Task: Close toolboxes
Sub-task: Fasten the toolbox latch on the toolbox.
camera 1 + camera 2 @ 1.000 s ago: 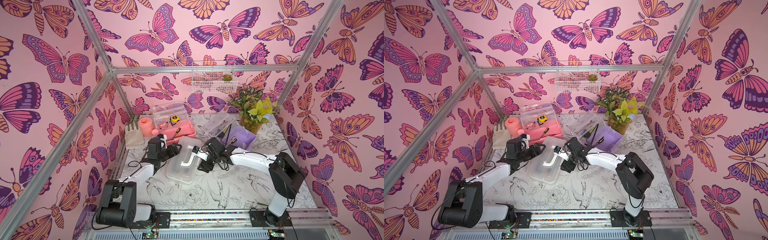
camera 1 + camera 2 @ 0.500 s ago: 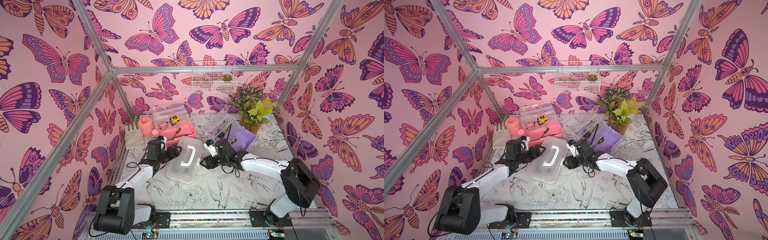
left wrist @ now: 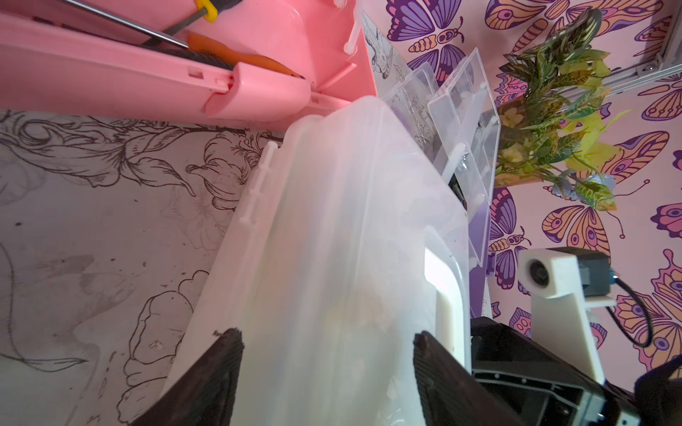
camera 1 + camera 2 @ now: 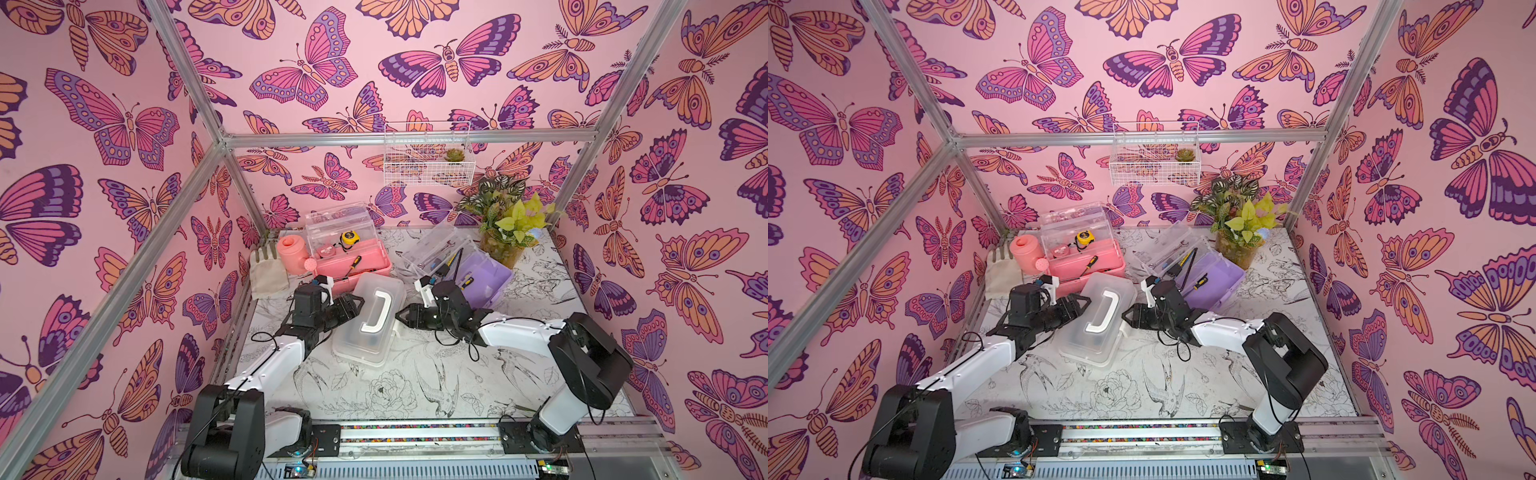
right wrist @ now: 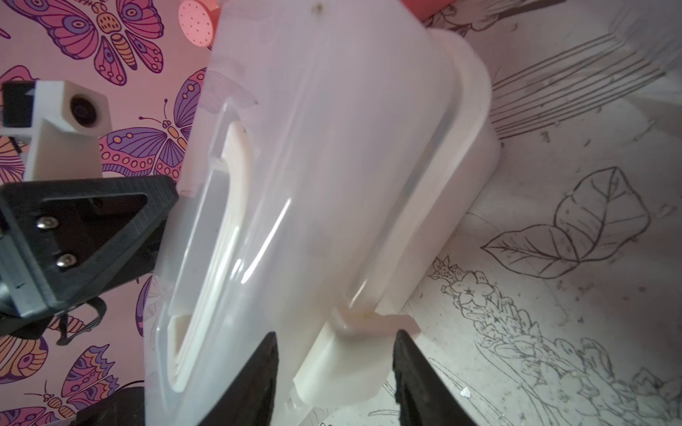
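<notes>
With the white rectangular plastic toolbox (image 4: 365,332) sitting just beside the open pink plastic toolbox (image 4: 361,266), an off-centre pinch by the open right gripper (image 5: 336,333) straddling its white latch tab (image 5: 372,319) could have skidded it off the open, bracing left gripper (image 3: 324,333).

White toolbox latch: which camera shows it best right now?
Right wrist view: the latch sits close up between the right gripper's open jaws. Both top views show it as a tiny tab; the left wrist sees the hinge side instead.

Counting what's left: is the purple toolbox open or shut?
Open. The purple toolbox has its clear lid tilted back, tools showing inside.
</notes>
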